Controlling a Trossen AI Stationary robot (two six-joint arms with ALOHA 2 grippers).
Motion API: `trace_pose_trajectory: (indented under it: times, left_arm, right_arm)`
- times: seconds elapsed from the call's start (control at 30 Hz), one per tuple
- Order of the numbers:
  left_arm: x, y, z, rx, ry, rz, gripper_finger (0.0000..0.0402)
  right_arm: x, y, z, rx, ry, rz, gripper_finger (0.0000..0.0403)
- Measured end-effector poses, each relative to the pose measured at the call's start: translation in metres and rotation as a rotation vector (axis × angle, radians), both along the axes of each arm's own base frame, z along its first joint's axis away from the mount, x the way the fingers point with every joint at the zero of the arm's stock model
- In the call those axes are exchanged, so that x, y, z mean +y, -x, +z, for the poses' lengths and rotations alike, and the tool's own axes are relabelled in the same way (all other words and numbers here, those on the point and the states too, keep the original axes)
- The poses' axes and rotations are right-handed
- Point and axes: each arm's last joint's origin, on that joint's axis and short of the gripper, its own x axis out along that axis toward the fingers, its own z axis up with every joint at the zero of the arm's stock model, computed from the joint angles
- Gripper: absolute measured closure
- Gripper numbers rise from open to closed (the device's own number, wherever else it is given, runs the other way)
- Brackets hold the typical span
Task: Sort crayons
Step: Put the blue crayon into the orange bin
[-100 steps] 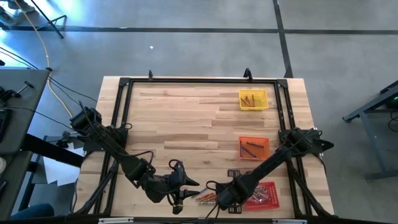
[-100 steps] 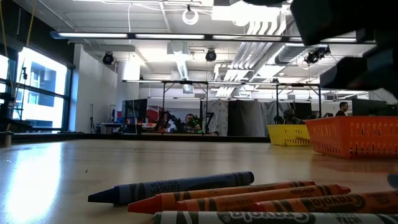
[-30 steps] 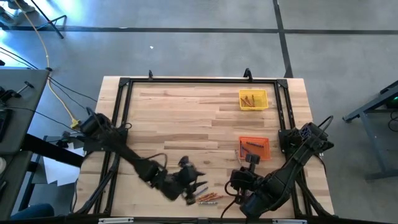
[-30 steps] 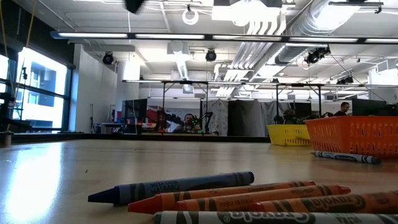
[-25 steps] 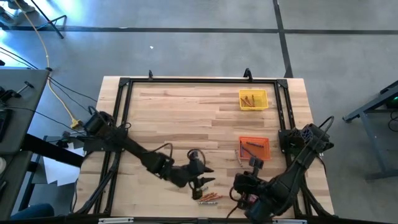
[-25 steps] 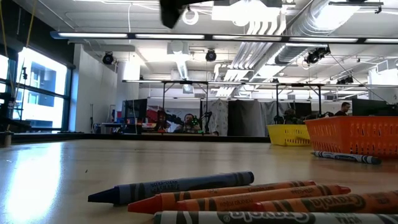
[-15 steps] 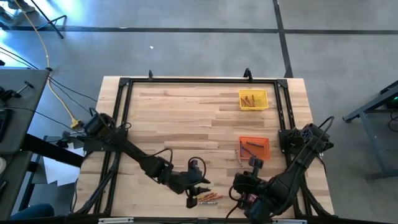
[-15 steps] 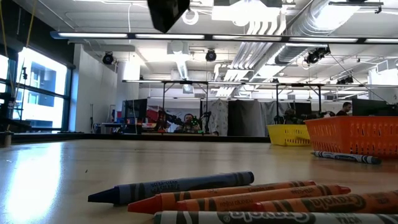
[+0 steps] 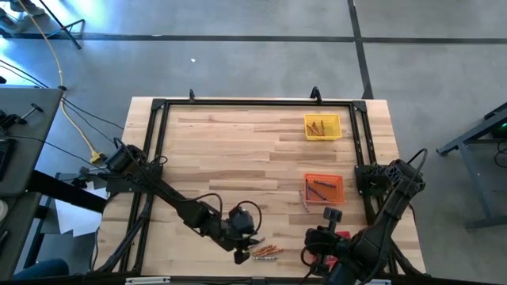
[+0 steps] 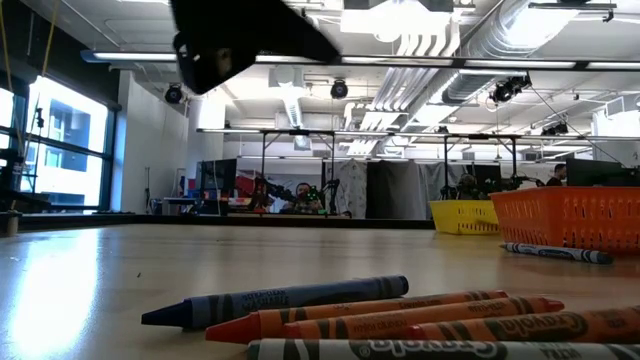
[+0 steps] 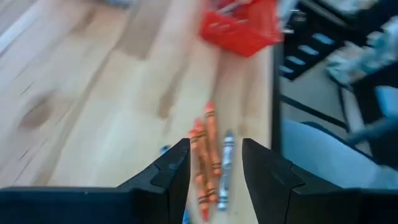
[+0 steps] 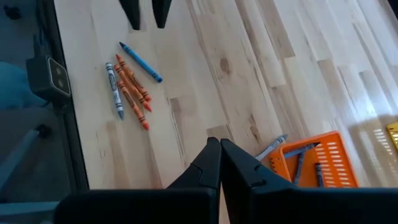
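Your left pincer (image 11: 214,163) hangs with fingers apart above the loose orange, grey and blue wax crayons (image 11: 209,158) on the wooden bench (image 9: 230,150). Descend carelessly and you may pinch several touching sticks. The empty right pincer (image 12: 220,163) has its fingers together.

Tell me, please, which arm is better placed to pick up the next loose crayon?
Left: the left gripper hangs open over the loose crayons; the right gripper is shut and farther off.

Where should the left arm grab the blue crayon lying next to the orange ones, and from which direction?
Grip the blue crayon mid-length, from straight above, jaws across its thin width. It lies flat, apart from the orange crayons, so both long sides look free.
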Motion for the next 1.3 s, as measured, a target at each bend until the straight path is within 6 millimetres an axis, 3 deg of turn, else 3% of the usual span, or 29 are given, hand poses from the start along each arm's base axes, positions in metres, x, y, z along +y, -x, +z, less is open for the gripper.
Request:
trace_pose_trajectory:
  times: [0.43, 0.9, 1.3]
  left_arm:
    - [-0.020, 0.002, -0.046, 0.143, 0.030, -0.003, 0.0271]
    - [-0.024, -0.005, -0.062, 0.246, -0.157, -0.100, 0.0271]
    - [-0.026, -0.010, -0.074, 0.277, -0.211, -0.134, 0.0271]
  right_arm:
    - [-0.002, -0.003, 0.000, 0.002, -0.002, -0.012, 0.0402]
    - [-0.005, -0.005, 0.000, 0.022, -0.007, -0.016, 0.0402]
    - [-0.005, -0.005, 0.000, 0.025, -0.011, -0.017, 0.0402]
